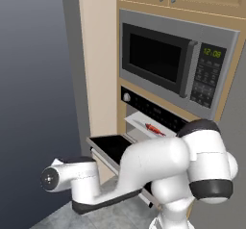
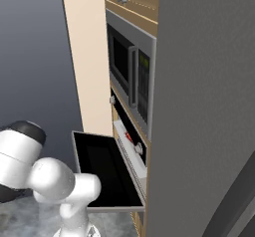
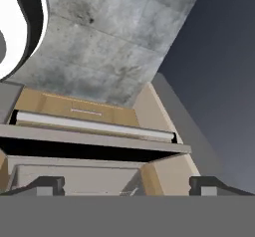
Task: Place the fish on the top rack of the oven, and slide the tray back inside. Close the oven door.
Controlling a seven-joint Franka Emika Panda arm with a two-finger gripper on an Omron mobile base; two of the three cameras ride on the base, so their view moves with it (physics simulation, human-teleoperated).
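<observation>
grey stone floor point(image 1: 57, 218), tan cabinet wall; oven door point(image 2: 99, 169) dropped flat; fish point(image 1: 154, 129) on tray point(image 1: 139, 123); fingers point(image 3: 127, 185) spread wide, empty.

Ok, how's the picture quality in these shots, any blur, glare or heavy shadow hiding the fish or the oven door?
Left base view: soft and slightly blurred, even light, no glare; the fish reads as a small red streak on the top rack. Right base view: the oven door is flat black, detail lost. Hand view: tilted, upside down, looking down at the door's front edge and black inner face.
</observation>
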